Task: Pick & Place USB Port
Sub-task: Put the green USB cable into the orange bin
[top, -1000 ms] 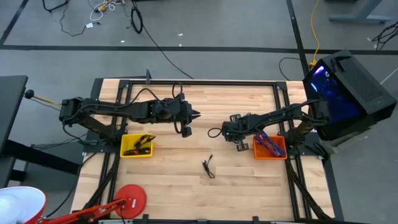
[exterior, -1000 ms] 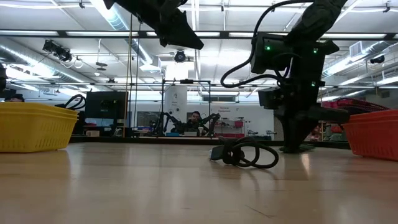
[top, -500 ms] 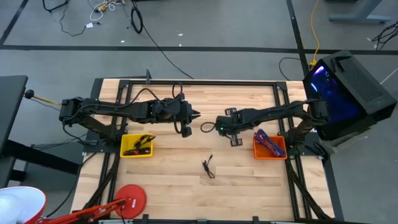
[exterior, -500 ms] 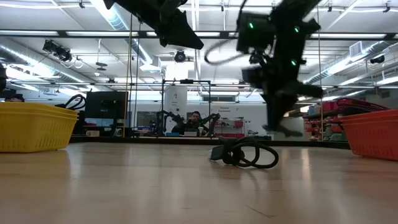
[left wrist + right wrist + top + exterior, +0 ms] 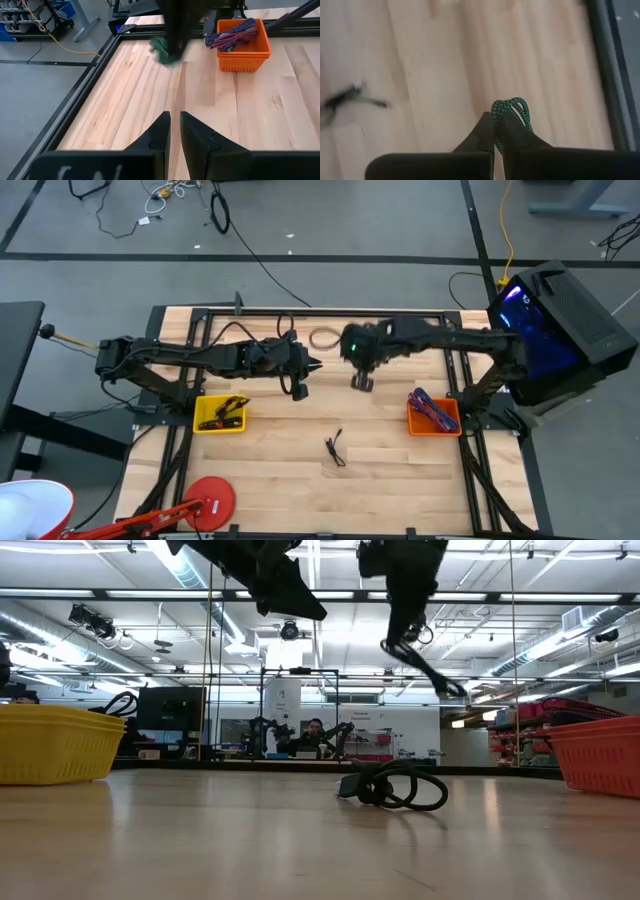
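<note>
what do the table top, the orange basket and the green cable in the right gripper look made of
Table top: pale wood planks, smooth, grain and seams showing. Orange basket: likely moulded plastic, slotted walls. Green cable pinched in the right gripper: seems a woven fabric sheath, green-and-black braid pattern.

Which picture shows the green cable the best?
The right wrist view: the green cable sits pinched in the right pincer. The left wrist view shows a blurry green bunch. High and low views don't show it clearly.
</note>
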{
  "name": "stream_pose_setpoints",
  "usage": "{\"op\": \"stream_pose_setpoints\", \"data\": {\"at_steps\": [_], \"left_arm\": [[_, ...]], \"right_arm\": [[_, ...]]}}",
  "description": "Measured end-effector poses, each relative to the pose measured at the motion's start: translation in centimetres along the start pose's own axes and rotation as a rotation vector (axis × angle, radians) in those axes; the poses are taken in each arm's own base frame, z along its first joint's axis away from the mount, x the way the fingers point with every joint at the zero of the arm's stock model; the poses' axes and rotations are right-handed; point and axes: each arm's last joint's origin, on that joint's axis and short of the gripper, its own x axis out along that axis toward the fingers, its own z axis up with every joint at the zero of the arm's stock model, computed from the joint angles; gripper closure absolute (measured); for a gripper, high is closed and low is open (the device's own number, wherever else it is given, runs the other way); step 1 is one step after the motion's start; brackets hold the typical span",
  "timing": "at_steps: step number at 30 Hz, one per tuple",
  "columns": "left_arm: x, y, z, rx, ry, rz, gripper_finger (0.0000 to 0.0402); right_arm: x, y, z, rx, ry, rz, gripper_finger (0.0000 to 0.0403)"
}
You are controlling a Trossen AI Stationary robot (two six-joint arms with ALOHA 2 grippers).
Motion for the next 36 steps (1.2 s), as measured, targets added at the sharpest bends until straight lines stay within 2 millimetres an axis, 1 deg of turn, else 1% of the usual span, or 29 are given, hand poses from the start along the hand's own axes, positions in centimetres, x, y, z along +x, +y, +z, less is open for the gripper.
{"op": "stream_pose_setpoints", "data": {"at_steps": [3,6,9,14,17,20,22,24,27,31,33,36], "left_arm": [[0.0,0.0,0.0,0.000,0.001,0.000,0.0353],[0.0,0.0,-0.1,0.003,0.014,-0.001,0.0353],[0.0,0.0,-0.3,0.006,0.028,-0.002,0.0353],[0.0,0.0,-0.5,0.011,0.047,-0.003,0.0353],[0.0,0.0,-0.5,0.012,0.050,-0.003,0.0353],[0.0,0.0,-0.5,0.012,0.049,-0.003,0.0353],[0.0,0.0,-0.5,0.011,0.049,-0.003,0.0353],[0.0,0.0,-0.5,0.012,0.049,-0.003,0.0353],[0.0,0.0,-0.5,0.011,0.049,-0.003,0.0353],[0.0,0.0,-0.5,0.012,0.049,-0.003,0.0353],[0.0,0.0,-0.5,0.012,0.050,-0.003,0.0353],[0.0,0.0,-0.5,0.012,0.053,-0.003,0.0353]], "right_arm": [[-2.9,-1.5,0.4,0.118,-0.052,0.002,0.0403],[-5.7,-2.9,-0.4,0.228,-0.103,0.039,0.0402],[-8.2,-3.7,-2.1,0.328,-0.122,0.063,0.0402],[-12.0,-4.0,-5.3,0.456,-0.145,0.017,0.0402],[-13.7,-4.1,-7.1,0.555,-0.154,-0.009,0.0402],[-15.1,-4.0,-8.3,0.636,-0.207,-0.011,0.0402],[-15.5,-3.8,-8.9,0.658,-0.229,0.000,0.0402],[-15.4,-3.5,-9.4,0.679,-0.236,0.001,0.0402],[-14.6,-3.3,-10.4,0.710,-0.231,0.016,0.0402],[-12.7,-2.4,-11.7,0.722,-0.238,0.070,0.0402],[-12.4,-2.1,-12.4,0.715,-0.271,0.094,0.0402],[-12.4,-1.7,-13.9,0.747,-0.293,0.112,0.0402]]}}
